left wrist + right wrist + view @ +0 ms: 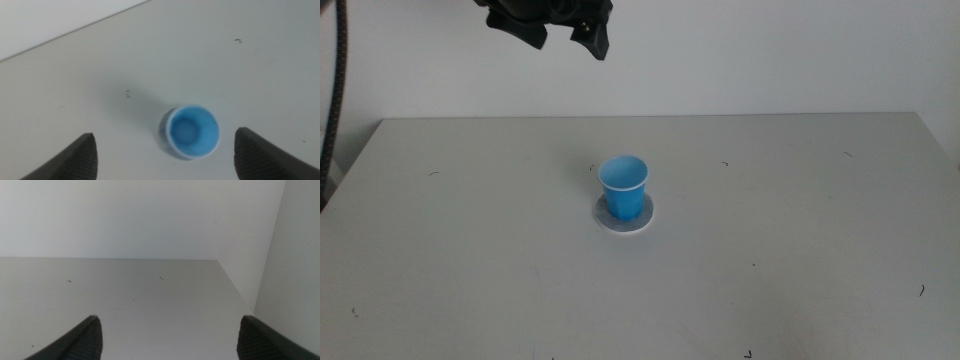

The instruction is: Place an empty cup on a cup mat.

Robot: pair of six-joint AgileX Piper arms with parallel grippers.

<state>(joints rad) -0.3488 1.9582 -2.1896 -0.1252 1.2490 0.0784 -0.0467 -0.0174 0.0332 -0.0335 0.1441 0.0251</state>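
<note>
The blue cup (624,186) stands upright on the cup mat (638,222), the left gripper (165,155) spread wide high above it. The right gripper (167,337) waits elsewhere, likewise released. Light and thin-walled by its look, the cup calls for a gentle pinch across its sides.

No legible text, label, brand, number or sign appears in any view. The cup (623,186) is plain blue with no print; the cup mat (624,217) beneath it carries only a mottled grey surface without lettering. The table (800,250) shows a few small dark specks at centre and toward the right edge of the frame, too small to read as characters.
</note>
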